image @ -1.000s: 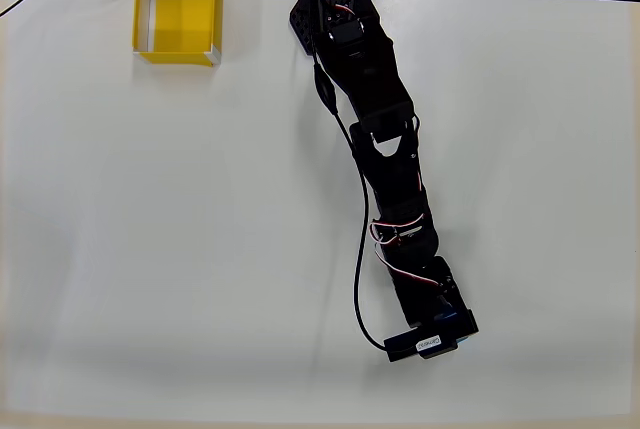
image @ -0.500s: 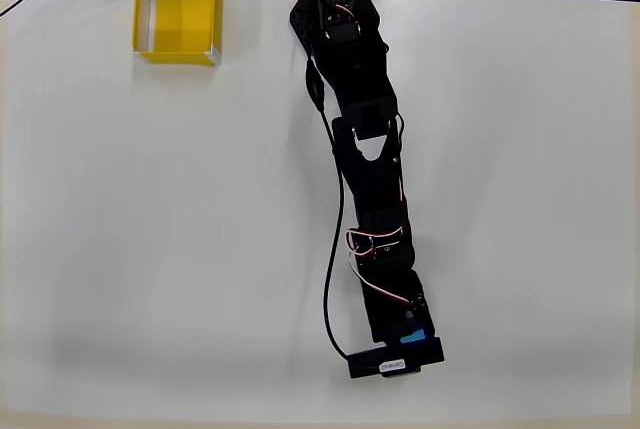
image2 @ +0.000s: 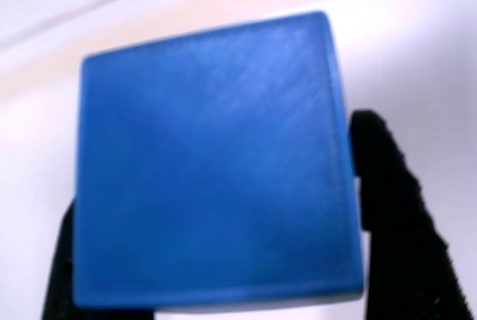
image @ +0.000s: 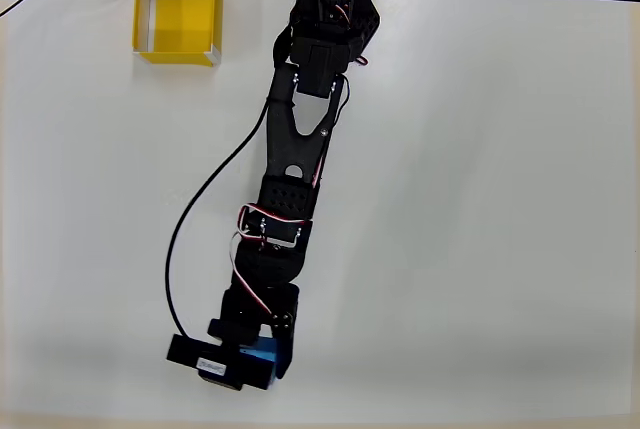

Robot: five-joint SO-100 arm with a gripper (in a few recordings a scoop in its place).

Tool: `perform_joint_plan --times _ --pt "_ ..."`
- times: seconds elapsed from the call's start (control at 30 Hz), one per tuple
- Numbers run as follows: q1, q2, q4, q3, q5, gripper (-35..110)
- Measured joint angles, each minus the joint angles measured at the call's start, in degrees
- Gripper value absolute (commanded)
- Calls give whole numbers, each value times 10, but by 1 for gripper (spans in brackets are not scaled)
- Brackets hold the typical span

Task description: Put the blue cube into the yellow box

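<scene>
Blue cube (image2: 212, 163) is seen pinched in the hand (image: 255, 357), a dark finger (image2: 399, 215) on either side, held near the front edge of the tabletop (image: 480, 199) in the overhead view; yellow box (image: 177, 19) sits well apart at the far left corner, open top up. Risk, as judged: cube could be let slip on the long carry if grip is off-centre, or be dropped onto a thin whitish wall if release isn't centred over the box. A small white label on the wrist cam housing (image: 208, 364) is noted, txt too small to be read.
</scene>
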Motion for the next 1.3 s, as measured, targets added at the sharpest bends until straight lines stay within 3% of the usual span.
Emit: perform_joint_plan --times 0.23,0.57,0.93,1.3 --pt "167 83 106 5 12 8" --pt "391 212 112 146 15 8" --pt "567 371 198 294 36 8" --pt "674 519 229 451 17 8"
